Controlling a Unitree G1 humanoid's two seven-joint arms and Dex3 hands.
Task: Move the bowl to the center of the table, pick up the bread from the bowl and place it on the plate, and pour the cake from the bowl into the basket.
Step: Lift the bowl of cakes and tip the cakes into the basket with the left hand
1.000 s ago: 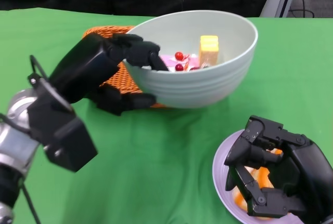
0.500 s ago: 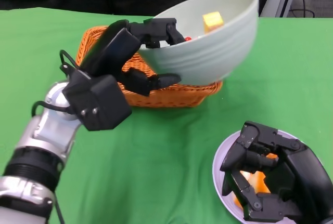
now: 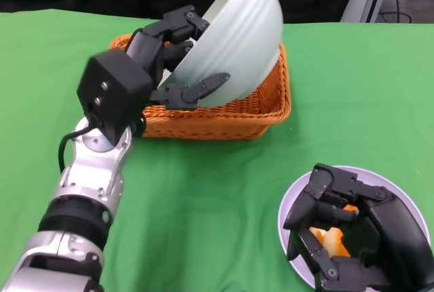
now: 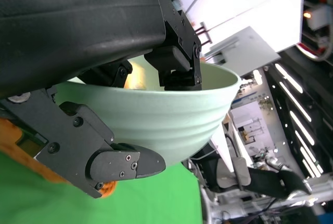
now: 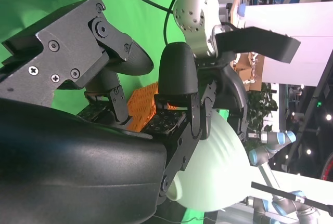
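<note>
Pale-green bowl (image 3: 237,38), gripped by the left hand (image 3: 173,55), tips steeply over the basket (image 3: 264,112) at upper centre. Pouring is underway; next, likely more tilt. Right hand (image 3: 352,238) rests curled over the plate (image 3: 288,211); whether it grasps anything is unclear.

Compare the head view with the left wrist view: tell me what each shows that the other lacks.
Only the head view shows the plate, the right hand over it with something orange beneath, and the whole orange basket. Only the left wrist view shows a yellowish patch inside the bowl's rim. Both show the left hand gripping the tilted bowl above the basket.
</note>
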